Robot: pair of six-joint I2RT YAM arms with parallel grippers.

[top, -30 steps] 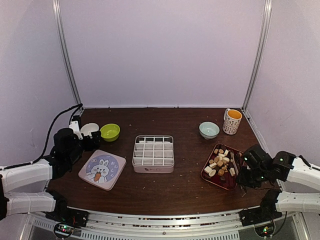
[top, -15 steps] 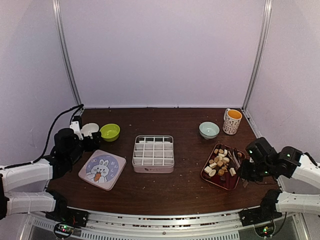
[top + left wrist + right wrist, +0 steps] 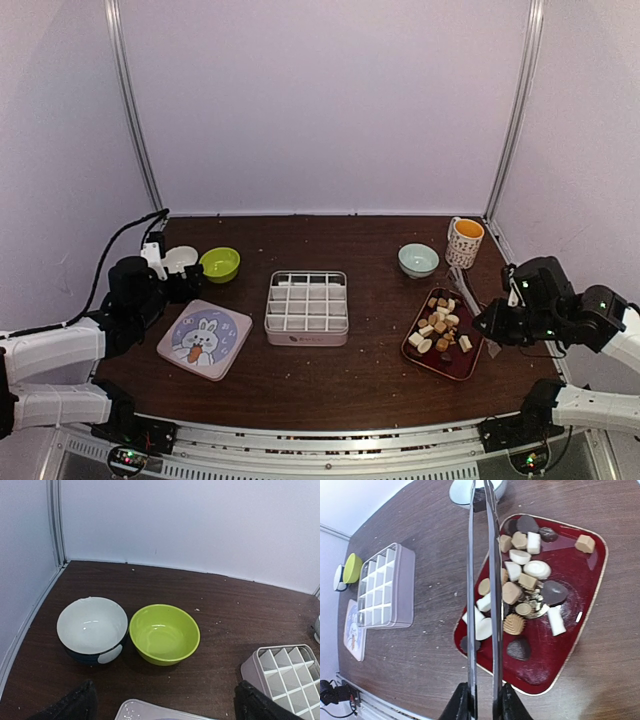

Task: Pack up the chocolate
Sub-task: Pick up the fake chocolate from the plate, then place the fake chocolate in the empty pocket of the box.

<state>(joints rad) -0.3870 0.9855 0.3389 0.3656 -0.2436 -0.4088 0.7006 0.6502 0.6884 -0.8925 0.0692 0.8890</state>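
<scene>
Well, R wrist cam shows my R pincer [image 3: 484,702] clamped on tweezers [image 3: 494,580] above the chocolate [image 3: 511,592] tray [image 3: 585,590]; top cam can't resolve that grip. L pincer [image 3: 167,707] gapes wide.

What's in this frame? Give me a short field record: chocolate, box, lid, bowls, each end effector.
chocolate: loose pile of cream, tan and dark pieces on the red tray
grid box: table centre, compartments all empty
bunny lid: flat on the table, left of the box
white bowl, green bowl: side by side, both empty
left end effector: open, holding nothing, near the two bowls
right end effector: shut on metal tongs, blades over the tray
piece in tongs: cannot tell
</scene>
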